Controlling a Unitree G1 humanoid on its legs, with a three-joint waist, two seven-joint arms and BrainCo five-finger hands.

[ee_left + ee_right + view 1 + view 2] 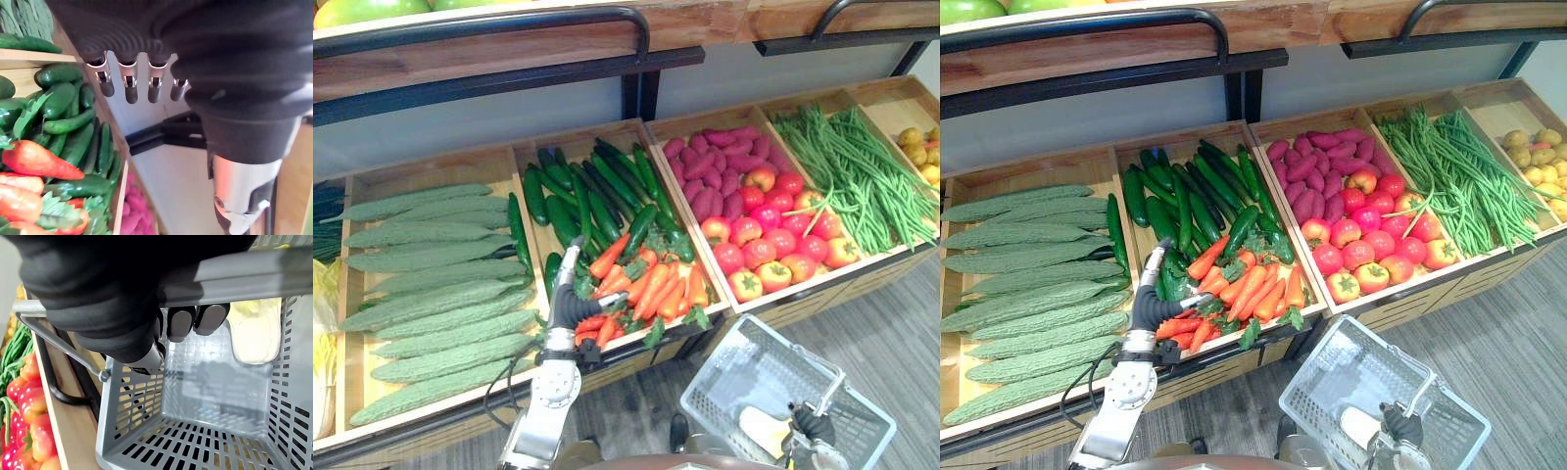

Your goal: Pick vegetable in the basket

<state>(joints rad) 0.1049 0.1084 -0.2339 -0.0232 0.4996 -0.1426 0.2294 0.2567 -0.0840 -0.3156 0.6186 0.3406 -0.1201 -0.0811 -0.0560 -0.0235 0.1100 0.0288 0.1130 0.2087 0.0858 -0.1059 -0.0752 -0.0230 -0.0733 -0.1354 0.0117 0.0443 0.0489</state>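
Hovering over the carrots (pixel 646 284), the left robot hand (pixel 571 269) has its fingers (pixel 130 88) straight and spread, with nothing held. The carrots fill the 6 o'clock end of a wooden crate (pixel 533 147); dark cucumbers (pixel 578 196) lie toward 12 o'clock. The right robot hand (pixel 813 426) is curled round the handle (pixel 244 279) of the grey basket (pixel 142 396), which hangs at about 4 o'clock from the carrots.

The step looks like the reach before a grasp. Next the left robot hand would need to drop onto one carrot and close round it, then carry it toward 4 o'clock into the basket.

A pale yellowish thing (pixel 254 333) already lies in the basket, but I cannot tell what it is. The left fingertips touch no vegetable.
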